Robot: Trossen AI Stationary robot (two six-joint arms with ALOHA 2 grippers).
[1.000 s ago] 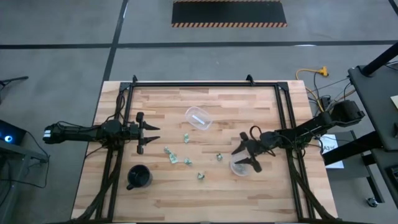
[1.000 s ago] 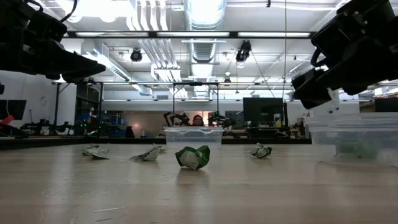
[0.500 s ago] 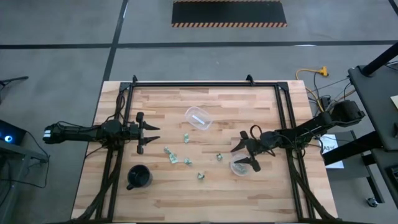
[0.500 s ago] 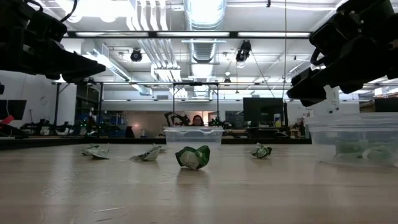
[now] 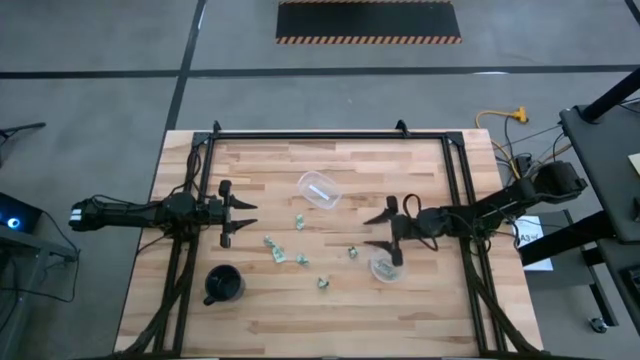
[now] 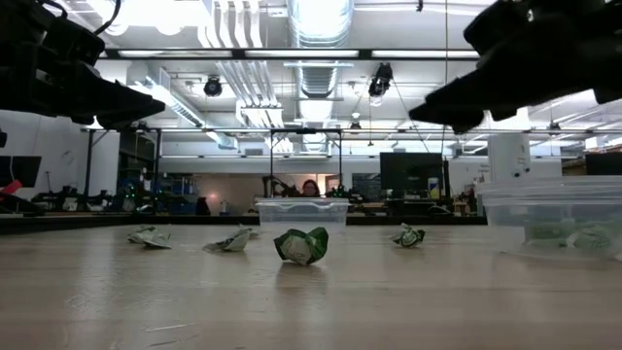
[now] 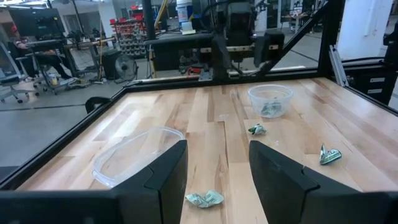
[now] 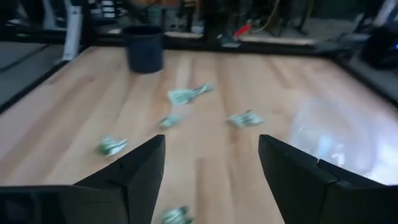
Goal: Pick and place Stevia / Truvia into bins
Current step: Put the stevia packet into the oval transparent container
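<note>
We see the wooden table (image 5: 330,305) with the left arm waiting at its left side, the left gripper (image 5: 240,215) spread and empty. The right gripper (image 5: 385,232) hangs with its fingers spread wide, holding nothing, just above the near clear cup (image 5: 386,269), which has packets in it. The other clear cup (image 5: 319,190) sits toward the far middle. A black cup (image 5: 223,285) stands near the front left. 6 crumpled Stevia packets (image 5: 300,259) lie scattered between the arms.
</note>
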